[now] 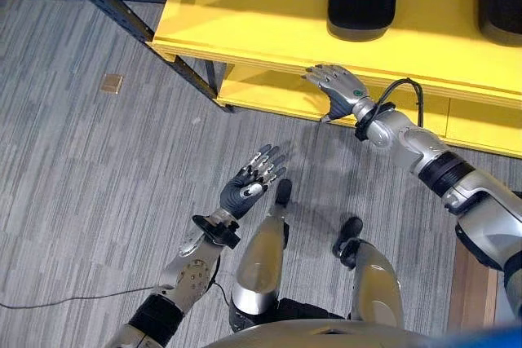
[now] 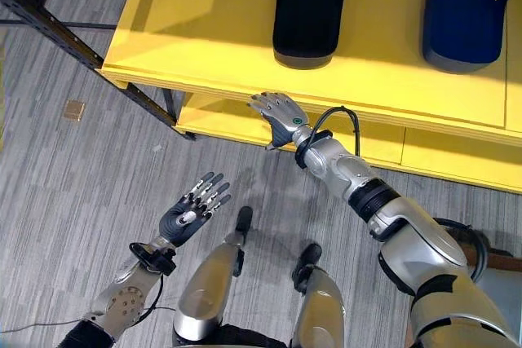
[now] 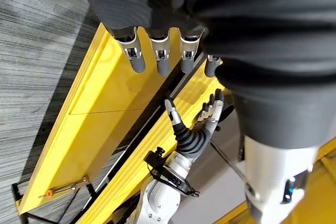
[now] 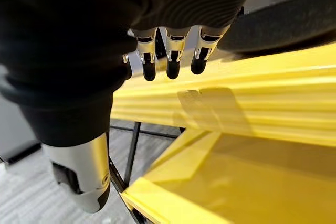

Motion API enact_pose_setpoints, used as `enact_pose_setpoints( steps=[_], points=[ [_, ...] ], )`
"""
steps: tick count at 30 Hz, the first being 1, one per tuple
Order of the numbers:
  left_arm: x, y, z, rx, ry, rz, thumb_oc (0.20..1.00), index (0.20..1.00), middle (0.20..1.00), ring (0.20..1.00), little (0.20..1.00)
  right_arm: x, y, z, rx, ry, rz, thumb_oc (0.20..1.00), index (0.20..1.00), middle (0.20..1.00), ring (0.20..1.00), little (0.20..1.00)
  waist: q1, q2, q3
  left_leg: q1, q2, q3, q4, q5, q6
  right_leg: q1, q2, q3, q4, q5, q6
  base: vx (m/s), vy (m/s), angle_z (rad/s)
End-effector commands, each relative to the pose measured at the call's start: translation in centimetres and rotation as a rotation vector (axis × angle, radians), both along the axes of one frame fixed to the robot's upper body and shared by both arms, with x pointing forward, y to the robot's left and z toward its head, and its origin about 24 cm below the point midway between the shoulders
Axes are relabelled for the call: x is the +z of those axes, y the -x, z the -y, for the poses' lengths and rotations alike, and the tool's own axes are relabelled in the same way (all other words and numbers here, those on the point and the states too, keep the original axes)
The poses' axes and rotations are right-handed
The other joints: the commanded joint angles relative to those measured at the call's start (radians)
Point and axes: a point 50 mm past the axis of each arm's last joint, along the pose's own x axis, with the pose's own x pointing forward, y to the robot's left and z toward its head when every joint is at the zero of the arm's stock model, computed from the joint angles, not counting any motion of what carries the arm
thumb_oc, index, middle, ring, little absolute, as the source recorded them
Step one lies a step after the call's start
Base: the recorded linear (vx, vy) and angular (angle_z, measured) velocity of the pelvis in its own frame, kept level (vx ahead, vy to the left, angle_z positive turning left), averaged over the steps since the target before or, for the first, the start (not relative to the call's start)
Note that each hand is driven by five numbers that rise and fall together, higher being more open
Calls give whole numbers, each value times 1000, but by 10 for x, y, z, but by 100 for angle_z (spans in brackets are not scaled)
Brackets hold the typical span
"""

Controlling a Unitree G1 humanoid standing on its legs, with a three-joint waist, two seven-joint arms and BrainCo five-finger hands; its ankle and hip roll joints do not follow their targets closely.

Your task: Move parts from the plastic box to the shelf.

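Shelf: the big yellow shelf (image 2: 212,30) has flat, smooth boards, one above the other, on dark metal legs.
Floor: grey carpet with thin stripes. A small tan square (image 1: 112,82) lies flat on it, well apart from the shelf.
Parts: two parts already sit on the top board, a black part (image 2: 308,14) and a blue part (image 2: 461,18). Each looks like a scoop with a rounded grey end. They look hard and smooth, so likely stiff and a bit slippery. I guess they are not heavy. A good place to hold one is across its two long sides.
Plastic box: I cannot tell where it is.
Right hand: the right hand (image 2: 280,116) reaches to the front edge of the top board, fingers straight, holding nothing.
Left hand: the left hand (image 1: 253,182) hangs over the floor, palm up, fingers spread, holding nothing.
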Motion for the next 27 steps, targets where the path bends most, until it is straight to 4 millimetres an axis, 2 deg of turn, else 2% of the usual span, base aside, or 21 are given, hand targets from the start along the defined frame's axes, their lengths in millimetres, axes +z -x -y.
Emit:
enact_pose_setpoints(
  steps=[1,4,6,12,23,27],
  points=[
    [14,6,4,-62,-24,82,1000,1000,1000,1000,1000,33,-9,-6,-11,5,110,1000,1000,1000,1000,1000,11,-39,-11,-16,-9,16,75,-66,14,59,7,-33,-84,89,16,-3,-29,5],
    [17,5,4,-74,-32,94,1000,1000,1000,1000,1000,29,-20,13,-151,15,80,1000,1000,1000,1000,1000,28,-42,-11,-23,-11,11,60,-56,12,61,10,-43,-98,97,18,-30,-41,3],
    [17,5,5,-76,-33,93,1000,1000,1000,1000,1000,29,-22,16,-174,18,84,1000,1000,1000,1000,1000,29,-41,-11,-21,-10,11,59,-55,12,64,11,-44,-100,97,18,0,0,0],
    [18,6,8,-104,-28,94,1000,1000,1000,1000,1000,28,-30,50,-403,-37,100,1000,1000,1000,1000,1000,28,-38,-11,-17,-5,17,55,-51,11,68,14,-44,-107,101,17,0,0,0],
    [21,5,10,-80,-21,97,1000,1000,1000,1000,1000,41,-35,67,-488,-39,85,1000,1000,1000,1000,1000,24,-23,-13,-13,-5,22,57,-50,10,67,8,-44,-97,98,15,5,12,0],
    [26,1,6,-74,-4,99,1000,1000,1000,1000,1000,38,-34,73,-532,-66,66,1000,1000,1000,1000,1000,24,-29,-12,-18,-2,24,57,-49,10,61,10,-46,-91,95,13,0,0,0]
  ],
)
